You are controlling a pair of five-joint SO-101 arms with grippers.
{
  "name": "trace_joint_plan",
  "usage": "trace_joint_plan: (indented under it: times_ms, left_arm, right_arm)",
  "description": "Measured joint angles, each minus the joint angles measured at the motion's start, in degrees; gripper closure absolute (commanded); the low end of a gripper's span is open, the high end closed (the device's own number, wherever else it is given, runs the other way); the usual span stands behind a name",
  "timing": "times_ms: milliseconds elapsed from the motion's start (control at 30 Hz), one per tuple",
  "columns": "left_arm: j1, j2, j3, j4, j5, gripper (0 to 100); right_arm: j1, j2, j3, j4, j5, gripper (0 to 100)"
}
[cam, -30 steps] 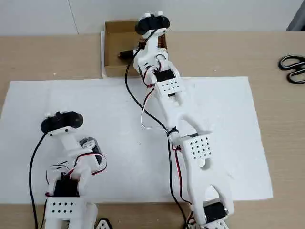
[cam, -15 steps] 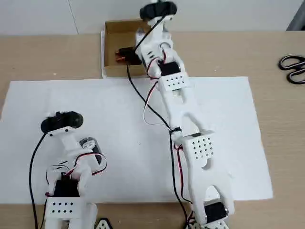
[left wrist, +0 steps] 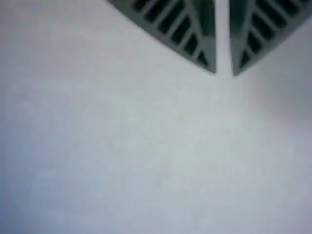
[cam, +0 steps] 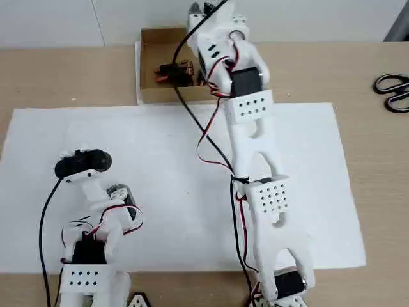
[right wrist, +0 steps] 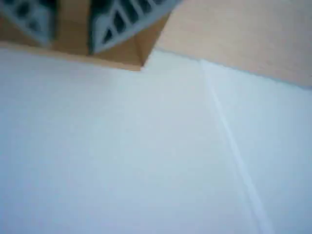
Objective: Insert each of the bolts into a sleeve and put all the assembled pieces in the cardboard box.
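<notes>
Idling well apart from the cardboard box [cam: 148,86], the left gripper [left wrist: 224,72] is all but pressed together, empty. Over the box the right gripper [right wrist: 70,46] hangs spread and empty, with what look like assembled pieces [cam: 174,71] lying inside. Drop-off is likely done; next, retreat cleanly.

The right arm [cam: 259,147] stretches far forward from its base in a nearly straight line, wrist at the far end, and the right tool [right wrist: 72,43] has its jaws apart with nothing gripped between them. The left arm [cam: 96,211] sits folded close above its base, and the left tool [left wrist: 223,66] points downward, its two ribbed fingers [left wrist: 190,31] drawn together to a thin slit, empty.
</notes>
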Motion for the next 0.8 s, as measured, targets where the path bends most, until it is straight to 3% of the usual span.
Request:
trace_joint_plan:
  times_ms: [167, 500, 800]
  left_arm:
    - [0.0, 0.0, 0.0, 0.0, 0.0, 99]
    - [0.0, 0.0, 0.0, 0.0, 0.0, 99]
    - [0.0, 0.0, 0.0, 0.0, 0.0, 99]
  right_arm:
    - [3.08, -0.79, -0.53, 8.35, 0.0, 99.6]
    - [10.73, -16.44, -0.97, 37.45, 0.0, 99.6]
    - [19.96, -29.36, -0.97, 40.62, 4.75, 99.6]
